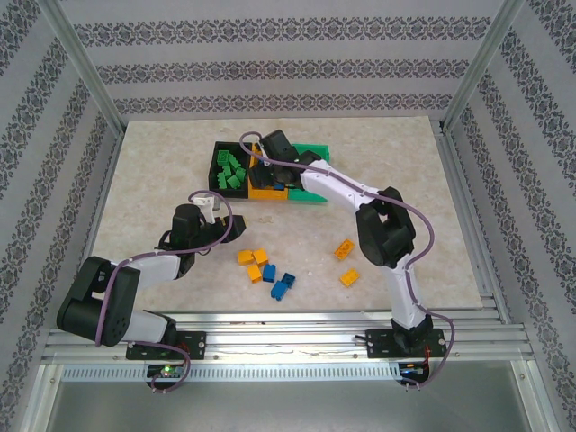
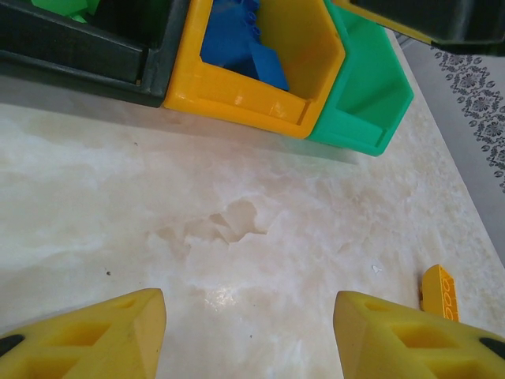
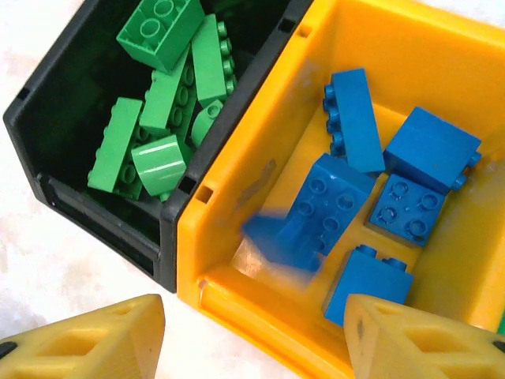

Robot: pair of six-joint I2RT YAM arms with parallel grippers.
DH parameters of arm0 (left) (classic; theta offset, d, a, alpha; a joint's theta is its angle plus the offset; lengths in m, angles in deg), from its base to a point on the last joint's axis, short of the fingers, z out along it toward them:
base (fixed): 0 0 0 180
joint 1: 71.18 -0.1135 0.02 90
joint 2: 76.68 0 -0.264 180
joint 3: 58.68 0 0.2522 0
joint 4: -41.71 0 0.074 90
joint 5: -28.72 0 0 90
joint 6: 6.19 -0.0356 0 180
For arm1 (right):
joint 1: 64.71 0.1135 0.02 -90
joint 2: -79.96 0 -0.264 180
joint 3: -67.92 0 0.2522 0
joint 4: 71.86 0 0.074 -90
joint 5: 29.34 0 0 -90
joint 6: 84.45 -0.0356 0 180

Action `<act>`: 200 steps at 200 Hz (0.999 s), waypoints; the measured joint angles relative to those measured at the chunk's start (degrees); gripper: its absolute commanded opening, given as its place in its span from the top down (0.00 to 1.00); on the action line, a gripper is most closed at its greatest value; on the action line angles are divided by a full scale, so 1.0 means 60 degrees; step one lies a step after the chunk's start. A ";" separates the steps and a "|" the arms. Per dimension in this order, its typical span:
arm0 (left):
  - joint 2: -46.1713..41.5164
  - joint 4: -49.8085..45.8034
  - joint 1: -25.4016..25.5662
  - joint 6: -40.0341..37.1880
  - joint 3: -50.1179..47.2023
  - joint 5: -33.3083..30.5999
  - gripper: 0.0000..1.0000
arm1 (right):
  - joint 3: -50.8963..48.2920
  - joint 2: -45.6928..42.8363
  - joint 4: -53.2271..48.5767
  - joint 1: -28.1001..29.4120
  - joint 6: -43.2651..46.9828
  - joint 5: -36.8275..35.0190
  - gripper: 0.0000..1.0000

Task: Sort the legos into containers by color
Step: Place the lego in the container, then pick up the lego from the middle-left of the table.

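Three containers stand joined in a row: a black bin (image 1: pixel 225 171) with several green legos (image 3: pixel 158 87), an orange-yellow bin (image 3: pixel 268 316) with several blue legos (image 3: pixel 430 150), and a green bin (image 1: pixel 317 155). My right gripper (image 3: pixel 252 339) hovers open over the orange-yellow bin's near rim, holding nothing. Below it a blurred blue brick (image 3: pixel 284 233) lies inside that bin. My left gripper (image 2: pixel 248 332) is open above bare table in front of the bins. Loose orange legos (image 1: pixel 253 261) and blue legos (image 1: pixel 281 283) lie on the table.
Two more orange bricks (image 1: pixel 346 263) lie to the right on the marble table (image 1: pixel 144 180); one orange brick (image 2: pixel 440 292) shows past my left gripper's right finger in the left wrist view. Metal frame posts and patterned walls enclose the table. My right arm (image 1: pixel 387 229) reaches over the table's middle.
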 measured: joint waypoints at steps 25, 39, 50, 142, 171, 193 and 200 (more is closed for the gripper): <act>0.0004 0.0000 0.0000 0.0004 0.0018 0.0007 0.42 | -0.0630 -0.0193 0.0138 0.0044 0.0004 0.0029 0.37; 0.0004 0.0000 0.0000 0.0004 0.0018 0.0007 0.42 | -0.1271 -0.0459 0.0149 0.0087 0.0000 0.0036 0.37; 0.0004 0.0000 0.0000 0.0004 0.0018 0.0007 0.42 | -0.1767 -0.0725 0.0135 0.0087 -0.0004 0.0080 0.36; 0.0004 -0.0011 0.0018 -0.0044 0.0018 -0.0011 0.42 | -0.4787 -0.3752 0.0790 0.0506 -0.0004 0.0237 0.36; -0.0080 -0.0284 0.0204 -0.0219 0.0069 -0.0219 0.42 | -0.5989 -0.4510 0.1198 0.0514 0.0004 0.0051 0.38; -0.0375 -0.0747 0.0605 -0.0503 0.0182 -0.0535 0.42 | -0.7096 -0.5191 0.1472 0.0499 0.0036 -0.0233 0.39; -0.0484 -0.0976 0.0805 -0.0630 0.0280 -0.0692 0.42 | -0.7380 -0.5413 0.1508 0.0488 0.0062 -0.0299 0.39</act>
